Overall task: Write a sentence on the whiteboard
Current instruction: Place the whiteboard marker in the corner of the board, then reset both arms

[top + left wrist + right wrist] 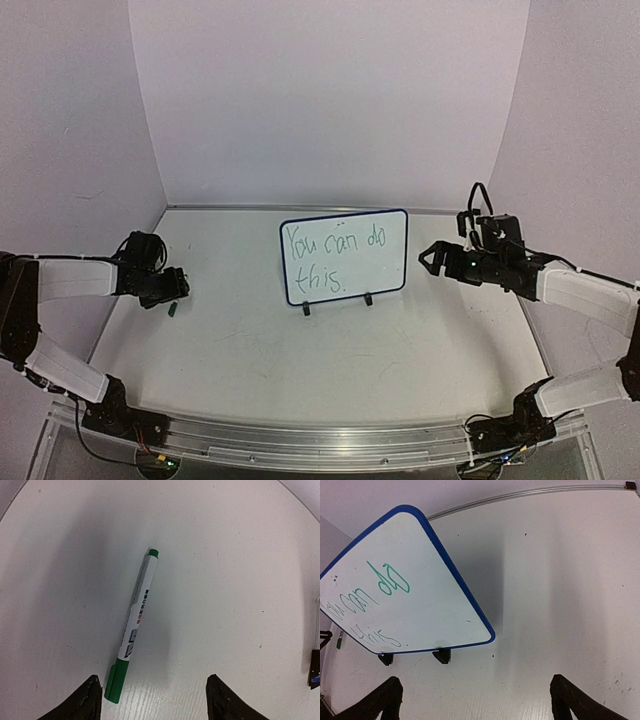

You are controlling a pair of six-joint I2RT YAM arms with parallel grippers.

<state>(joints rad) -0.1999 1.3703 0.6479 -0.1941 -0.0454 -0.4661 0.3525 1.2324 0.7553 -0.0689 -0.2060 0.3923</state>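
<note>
The whiteboard (345,255) stands upright on the table's middle, blue-framed, and shows at the left of the right wrist view (405,595). The sentence (332,256) is in thin green handwriting on two lines, "You can do this." (385,587). My left gripper (172,290) hangs open over the table at the left. Below it lies a white marker (134,622) with a green cap, its capped end just beside the left fingertip, and nothing is gripped between the jaws (152,692). To the right of the board my right gripper (432,258) stands wide open and empty (476,692).
Two black clip feet (306,308) (368,298) hold the board up. White walls close the back and both sides. A metal strip (520,495) runs along the table's far edge. A small dark object (313,667) shows at the right edge of the left wrist view.
</note>
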